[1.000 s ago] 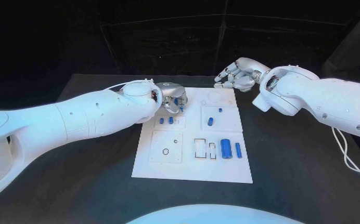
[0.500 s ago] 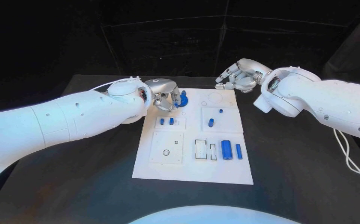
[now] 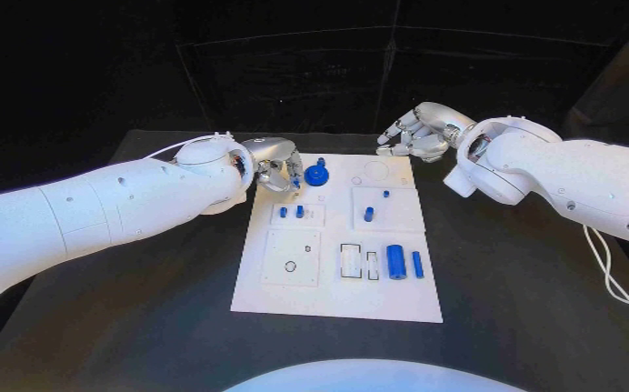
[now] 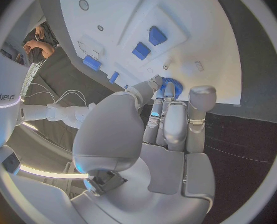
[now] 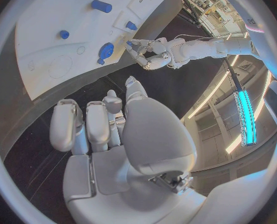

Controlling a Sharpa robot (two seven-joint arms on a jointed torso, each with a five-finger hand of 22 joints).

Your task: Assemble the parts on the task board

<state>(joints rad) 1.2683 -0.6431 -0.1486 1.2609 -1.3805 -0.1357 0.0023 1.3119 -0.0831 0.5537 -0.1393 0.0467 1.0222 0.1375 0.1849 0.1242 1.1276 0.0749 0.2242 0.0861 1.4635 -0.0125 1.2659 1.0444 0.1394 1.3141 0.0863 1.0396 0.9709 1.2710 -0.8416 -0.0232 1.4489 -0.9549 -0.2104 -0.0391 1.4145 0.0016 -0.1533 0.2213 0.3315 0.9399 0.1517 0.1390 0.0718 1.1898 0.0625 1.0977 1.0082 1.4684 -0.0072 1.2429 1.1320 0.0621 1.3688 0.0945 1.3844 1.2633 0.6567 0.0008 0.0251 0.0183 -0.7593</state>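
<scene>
The white task board point(image 3: 331, 294) lies mid-table. A blue round ribbed part point(image 3: 316, 175) stands on its far left corner, also seen as the ribbed part point(image 4: 173, 87) and the ribbed part point(image 5: 106, 50). My left hand point(image 3: 273, 168) sits just left of it, fingertips point(image 4: 168, 90) right beside it. In the right wrist view a narrow gap shows between the left hand point(image 5: 142, 53) and the part. My right hand point(image 3: 421, 134) hovers past the board's far right corner, fingers loosely curved, holding nothing. Two blue pegs point(image 3: 290, 212) stand in the board's left block.
More blue parts stand on the board: a peg point(image 3: 368, 214) in the right block, a thick cylinder point(image 3: 394, 256) and a slim one point(image 3: 417, 263) near the right edge. A black ring point(image 3: 290, 266) lies at lower left. Black table point(image 3: 157, 319) surrounds the board.
My left hand has drawn back to the left off the blue ribbed part, which it covered a second ago; the part now stands uncovered on the board. The right hand has stayed put.
</scene>
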